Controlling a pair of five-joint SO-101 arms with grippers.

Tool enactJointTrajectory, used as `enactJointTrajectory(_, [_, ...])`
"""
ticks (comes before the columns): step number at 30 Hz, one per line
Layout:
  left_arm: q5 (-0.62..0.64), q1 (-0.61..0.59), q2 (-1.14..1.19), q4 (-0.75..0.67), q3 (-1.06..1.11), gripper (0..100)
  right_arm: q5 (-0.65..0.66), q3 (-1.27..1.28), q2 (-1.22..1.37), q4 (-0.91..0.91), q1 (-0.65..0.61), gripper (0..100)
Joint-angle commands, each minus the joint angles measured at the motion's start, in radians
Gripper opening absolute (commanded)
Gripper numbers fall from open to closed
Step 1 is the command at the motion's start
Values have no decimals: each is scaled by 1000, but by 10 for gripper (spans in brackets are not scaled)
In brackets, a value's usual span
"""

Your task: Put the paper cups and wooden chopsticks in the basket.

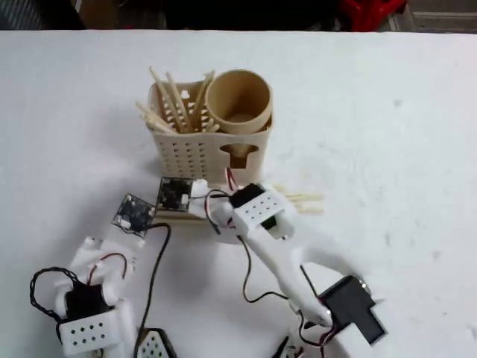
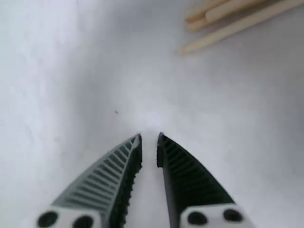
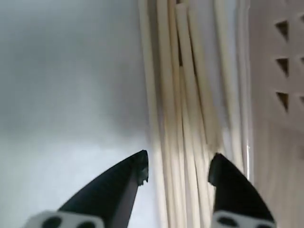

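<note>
The right hand is held open, its jaws poised low over the loose wooden chopsticks on the table. For a sound grasp, the hand should be centred on the bundle, since some sticks appear to lie outside one finger. It should then be lowered and closed squarely, clear of the basket wall just beside.

The wooden chopsticks are pale, slender and roughly parallel. In the high view they lie at centre frame, directly below the basket, which already holds a paper cup and standing chopsticks.

The left hand is nearly closed and empty.
</note>
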Motion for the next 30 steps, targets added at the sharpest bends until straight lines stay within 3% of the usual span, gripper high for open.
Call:
enactJointTrajectory(1, [-12, 15, -10, 3, -2, 76, 20, -18, 28, -4, 7, 156])
enactJointTrajectory(9, [-12, 15, -10, 3, -2, 76, 20, 23, 54, 4, 4, 144])
enactJointTrajectory(14, [-12, 15, -10, 3, -2, 76, 14, 63, 33, 2, 10, 8])
enactJointTrajectory(30, [-12, 15, -10, 3, -2, 76, 17, 78, 28, 67, 111, 18])
